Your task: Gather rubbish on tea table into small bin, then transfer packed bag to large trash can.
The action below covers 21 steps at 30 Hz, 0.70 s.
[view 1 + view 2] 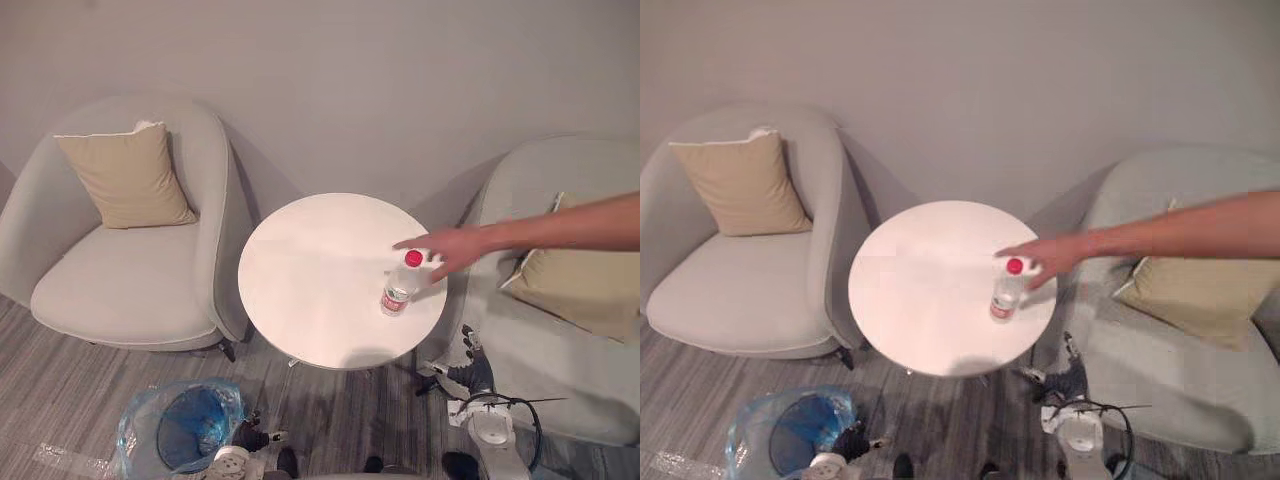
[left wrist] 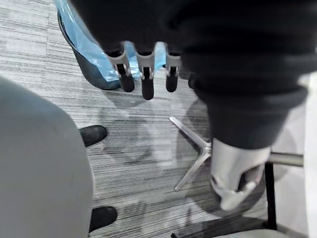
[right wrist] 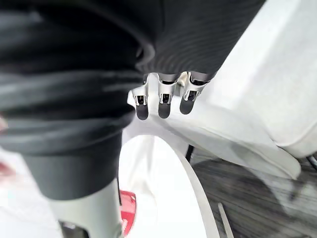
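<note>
A clear plastic bottle (image 1: 398, 290) with a red cap stands upright on the right part of the round white tea table (image 1: 320, 270). A person's hand (image 1: 447, 248) reaches in from the right and hovers just behind the cap. The small bin (image 1: 185, 425), lined with a blue bag, stands on the floor to the front left of the table. My left hand (image 2: 144, 74) hangs low beside the bin, fingers relaxed and holding nothing. My right hand (image 3: 161, 101) hangs low by the table's right front edge, likewise open, with the bottle's red label (image 3: 128, 210) showing past it.
A grey armchair (image 1: 120, 280) with a tan cushion (image 1: 128, 175) stands left of the table. A second armchair (image 1: 560, 340) with a cushion is on the right, under the person's arm. The table's metal foot (image 2: 193, 148) spreads over the striped grey floor.
</note>
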{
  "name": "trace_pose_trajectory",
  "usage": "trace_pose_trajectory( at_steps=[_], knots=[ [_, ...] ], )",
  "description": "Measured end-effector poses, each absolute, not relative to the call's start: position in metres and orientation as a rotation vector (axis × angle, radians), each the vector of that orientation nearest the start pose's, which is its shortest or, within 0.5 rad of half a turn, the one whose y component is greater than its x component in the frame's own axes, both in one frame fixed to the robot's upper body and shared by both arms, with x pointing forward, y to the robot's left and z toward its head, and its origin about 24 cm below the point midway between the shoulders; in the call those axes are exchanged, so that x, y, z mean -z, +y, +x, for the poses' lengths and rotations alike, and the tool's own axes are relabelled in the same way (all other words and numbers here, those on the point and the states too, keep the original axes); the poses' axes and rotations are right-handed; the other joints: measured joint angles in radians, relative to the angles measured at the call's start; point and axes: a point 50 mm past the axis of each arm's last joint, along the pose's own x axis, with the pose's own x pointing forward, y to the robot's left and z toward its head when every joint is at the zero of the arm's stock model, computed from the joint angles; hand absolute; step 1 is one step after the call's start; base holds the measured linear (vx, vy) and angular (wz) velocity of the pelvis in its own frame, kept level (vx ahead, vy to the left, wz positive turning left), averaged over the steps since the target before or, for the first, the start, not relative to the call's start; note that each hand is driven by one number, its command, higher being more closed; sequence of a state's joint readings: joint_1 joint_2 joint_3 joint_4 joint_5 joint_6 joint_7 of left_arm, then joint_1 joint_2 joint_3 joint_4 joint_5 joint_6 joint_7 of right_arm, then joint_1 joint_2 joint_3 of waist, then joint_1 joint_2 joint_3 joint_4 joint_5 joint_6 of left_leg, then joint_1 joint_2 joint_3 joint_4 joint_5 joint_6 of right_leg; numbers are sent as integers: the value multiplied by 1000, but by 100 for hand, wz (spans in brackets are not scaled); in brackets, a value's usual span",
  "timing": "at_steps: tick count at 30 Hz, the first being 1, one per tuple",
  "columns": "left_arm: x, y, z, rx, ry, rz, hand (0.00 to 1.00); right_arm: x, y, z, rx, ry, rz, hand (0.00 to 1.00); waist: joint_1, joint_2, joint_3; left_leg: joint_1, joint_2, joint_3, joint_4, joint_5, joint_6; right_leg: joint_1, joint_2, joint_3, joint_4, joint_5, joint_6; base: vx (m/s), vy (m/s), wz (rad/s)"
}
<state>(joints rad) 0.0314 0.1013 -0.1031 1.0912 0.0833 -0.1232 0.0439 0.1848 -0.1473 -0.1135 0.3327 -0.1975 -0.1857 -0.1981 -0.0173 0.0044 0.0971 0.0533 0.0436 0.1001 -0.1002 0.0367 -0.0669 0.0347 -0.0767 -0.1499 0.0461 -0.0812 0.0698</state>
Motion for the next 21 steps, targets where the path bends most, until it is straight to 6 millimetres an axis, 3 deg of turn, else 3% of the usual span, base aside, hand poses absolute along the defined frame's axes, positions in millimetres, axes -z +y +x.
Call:
trace_pose_trajectory(
  at_steps=[12,21],
  knots=[
    [156,172,119,108,977,275,0,26,-214,210,242,197,-362,0,1,6,-14,-12,-3,-30,-1,6,8,12,10,-10,-19,6,-11,60,-9,6],
    [156,172,118,110,978,276,0,33,-215,211,248,226,-359,0,1,5,-14,0,-4,-42,-2,7,7,34,10,-12,-32,6,-12,-35,-3,3]
  ],
)
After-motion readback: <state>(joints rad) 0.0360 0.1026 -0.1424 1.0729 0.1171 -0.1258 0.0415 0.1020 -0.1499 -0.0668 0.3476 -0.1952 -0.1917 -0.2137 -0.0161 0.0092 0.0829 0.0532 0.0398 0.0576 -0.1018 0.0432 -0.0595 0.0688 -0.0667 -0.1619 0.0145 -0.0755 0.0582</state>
